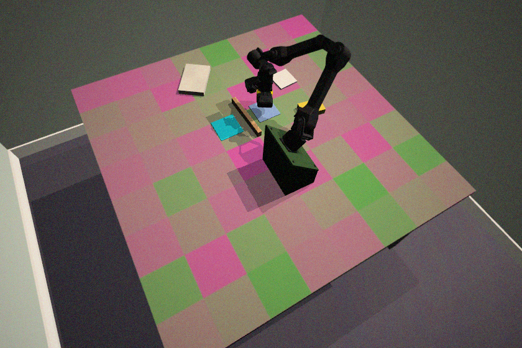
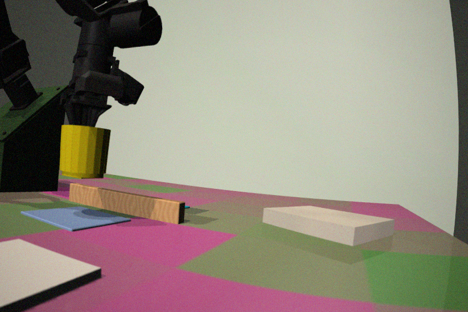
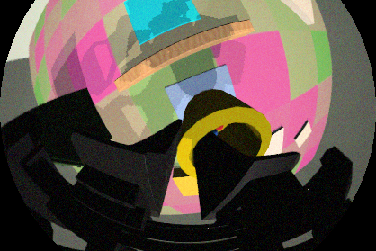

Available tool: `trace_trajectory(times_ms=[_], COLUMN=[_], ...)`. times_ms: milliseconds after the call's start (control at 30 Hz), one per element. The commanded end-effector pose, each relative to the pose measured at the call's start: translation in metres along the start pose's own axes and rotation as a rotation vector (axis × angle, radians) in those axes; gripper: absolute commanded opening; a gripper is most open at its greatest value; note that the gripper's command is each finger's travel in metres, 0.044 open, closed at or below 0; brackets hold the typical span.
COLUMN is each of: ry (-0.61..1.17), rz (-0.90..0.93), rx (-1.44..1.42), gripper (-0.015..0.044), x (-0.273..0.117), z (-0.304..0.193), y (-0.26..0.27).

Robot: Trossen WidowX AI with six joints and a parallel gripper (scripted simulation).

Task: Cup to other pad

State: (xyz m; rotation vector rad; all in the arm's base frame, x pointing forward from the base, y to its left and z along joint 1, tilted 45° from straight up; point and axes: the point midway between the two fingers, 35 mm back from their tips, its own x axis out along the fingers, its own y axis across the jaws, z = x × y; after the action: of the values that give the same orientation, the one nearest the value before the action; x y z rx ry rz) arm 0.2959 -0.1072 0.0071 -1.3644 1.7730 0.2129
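Exterior view, pincer [image 2: 87,118] nearly closed, gripping yellow cup [image 2: 83,151] rim (lifted clear)

- Arm [image 1: 324,68]: matte black throughout, built of slim tubular links joined by thicker rounded joint housings.
- Base [image 1: 288,163]: dark boxy block with a green top plate; black sides.
- Wrist section [image 2: 113,32]: cylindrical black housing with a round end cap; one thin pale edge line on the link above it.
- Gripper [image 2: 87,113]: black angular body tapering downward into dark wedge-shaped fingers.
- No cables discernible; small screw heads or holes on the green top plate.
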Motion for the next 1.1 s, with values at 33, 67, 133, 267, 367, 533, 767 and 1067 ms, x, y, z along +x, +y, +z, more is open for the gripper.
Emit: trace_trajectory(times_ms=[33,67,133,267,367,533,767,1067], ry=[0.000,0.000,0.000,0.000,0.000,0.002,0.003,0.002], rz=[0.000,0.000,0.000,0.000,0.000,0.000,0.000,0.000], rx=[-0.001,-0.001,-0.001,-0.001,0.000,0.002,0.004,0.005], gripper=[0.0000,0.0000,0.0000,0.0000,0.0000,0.0000,0.0000,0.0000], x=[0.000,0.000,0.000,0.000,0.000,0.000,-0.001,-0.003], z=[0.000,0.000,0.000,0.000,0.004,0.015,0.031,0.051], y=[0.000,0.000,0.000,0.000,0.002,0.009,0.018,0.030])
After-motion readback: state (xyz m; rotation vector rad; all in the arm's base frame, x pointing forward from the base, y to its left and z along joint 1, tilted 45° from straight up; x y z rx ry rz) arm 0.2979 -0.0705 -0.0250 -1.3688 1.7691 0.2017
